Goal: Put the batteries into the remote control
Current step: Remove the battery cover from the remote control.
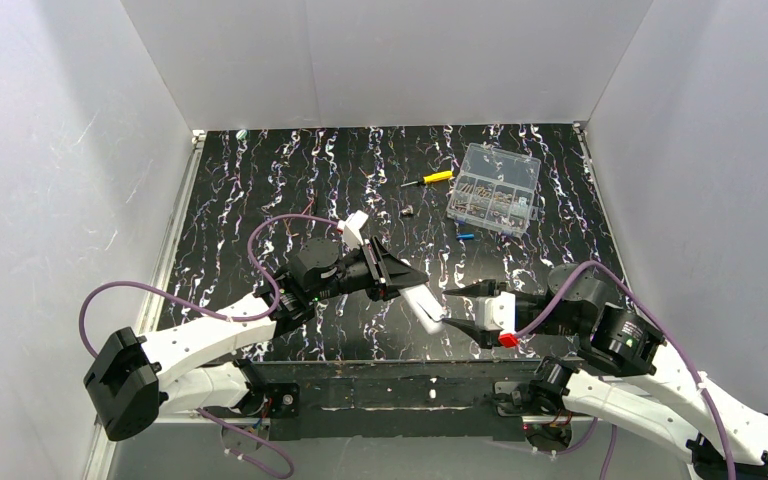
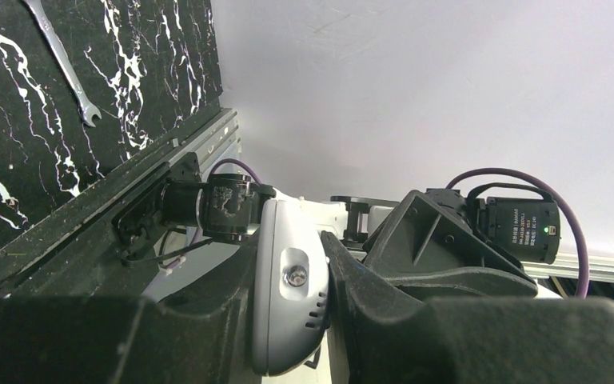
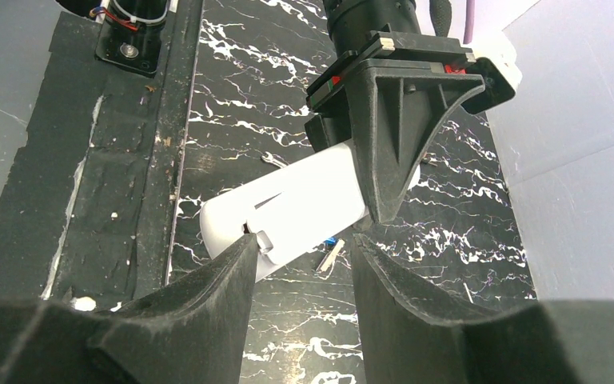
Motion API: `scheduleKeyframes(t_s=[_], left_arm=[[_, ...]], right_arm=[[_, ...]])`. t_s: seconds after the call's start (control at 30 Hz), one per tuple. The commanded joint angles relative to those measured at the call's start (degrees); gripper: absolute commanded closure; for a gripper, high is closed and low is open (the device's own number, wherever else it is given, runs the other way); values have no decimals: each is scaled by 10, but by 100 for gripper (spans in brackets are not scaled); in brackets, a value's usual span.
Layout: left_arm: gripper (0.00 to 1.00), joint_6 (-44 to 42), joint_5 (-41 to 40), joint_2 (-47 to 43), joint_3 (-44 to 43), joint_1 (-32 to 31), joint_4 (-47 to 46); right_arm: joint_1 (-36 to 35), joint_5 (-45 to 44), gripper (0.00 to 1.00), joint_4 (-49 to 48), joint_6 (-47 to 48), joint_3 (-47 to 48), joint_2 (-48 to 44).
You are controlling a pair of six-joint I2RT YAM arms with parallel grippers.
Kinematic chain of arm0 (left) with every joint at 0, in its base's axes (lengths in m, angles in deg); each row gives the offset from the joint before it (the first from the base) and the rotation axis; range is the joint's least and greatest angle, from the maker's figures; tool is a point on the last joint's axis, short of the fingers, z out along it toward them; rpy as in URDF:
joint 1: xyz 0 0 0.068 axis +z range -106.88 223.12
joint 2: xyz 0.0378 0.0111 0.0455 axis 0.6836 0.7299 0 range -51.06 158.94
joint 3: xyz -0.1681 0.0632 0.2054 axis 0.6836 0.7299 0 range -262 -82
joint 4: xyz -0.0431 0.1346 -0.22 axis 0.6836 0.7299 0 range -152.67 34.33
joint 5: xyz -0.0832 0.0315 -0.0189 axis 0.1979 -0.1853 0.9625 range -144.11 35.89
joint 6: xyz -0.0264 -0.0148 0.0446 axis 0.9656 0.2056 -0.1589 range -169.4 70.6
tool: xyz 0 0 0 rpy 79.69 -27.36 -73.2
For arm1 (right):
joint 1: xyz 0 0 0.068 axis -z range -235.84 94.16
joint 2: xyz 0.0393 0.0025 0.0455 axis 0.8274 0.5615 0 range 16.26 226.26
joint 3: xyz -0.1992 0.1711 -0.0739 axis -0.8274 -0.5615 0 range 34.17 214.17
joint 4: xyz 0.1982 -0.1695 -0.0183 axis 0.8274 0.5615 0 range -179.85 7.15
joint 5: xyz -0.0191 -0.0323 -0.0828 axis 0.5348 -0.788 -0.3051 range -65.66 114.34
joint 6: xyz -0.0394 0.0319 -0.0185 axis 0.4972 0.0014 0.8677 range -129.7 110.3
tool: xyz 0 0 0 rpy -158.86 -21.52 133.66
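Note:
My left gripper [image 1: 400, 278] is shut on the white remote control [image 1: 422, 305] and holds it tilted above the table. In the left wrist view the remote [image 2: 288, 296] sits clamped between both fingers. My right gripper [image 1: 450, 307] is open at the remote's lower end. In the right wrist view its left fingertip [image 3: 244, 248] touches the small catch on the remote's back [image 3: 288, 208], while the right finger stands apart. One blue battery [image 1: 466, 237] lies on the table near the clear box. A bit of blue [image 3: 333, 241] shows under the remote.
A clear compartment box [image 1: 495, 188] stands at the back right, with a yellow-handled screwdriver [image 1: 428, 179] and a small dark part [image 1: 409, 211] to its left. A silver wrench [image 2: 60, 60] lies on the marbled table near the front rail [image 3: 168, 120].

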Motion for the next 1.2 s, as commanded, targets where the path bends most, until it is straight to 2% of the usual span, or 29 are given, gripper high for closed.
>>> scheduleKeyframes(t_s=[0.0, 0.53, 0.7, 0.83, 0.93, 1.0, 1.1, 1.17], left_arm=[[100, 1, 23, -12, -4, -3, -39], [100, 2, 22, -8, -2, -3, -43], [100, 2, 21, -8, -1, -3, -46], [100, 2, 19, -5, 0, -3, -49], [100, 4, 20, -1, 1, -3, -56], [100, 5, 18, -1, 2, -3, -59], [100, 4, 18, -1, 1, -3, -60], [100, 5, 18, 0, 1, -3, -61]], right_arm=[[1, -5, 46, -5, -6, 1, -8], [1, 22, 42, 26, -20, 15, -14], [1, 8, 39, 43, -59, 41, -19], [1, -24, 37, 25, -172, 59, -19], [1, -92, 33, 0, -322, 76, -5], [1, -131, 25, 10, -436, 101, 14], [1, -210, 21, 95, -562, 170, 60], [1, -250, 19, 167, -603, 224, 106]])
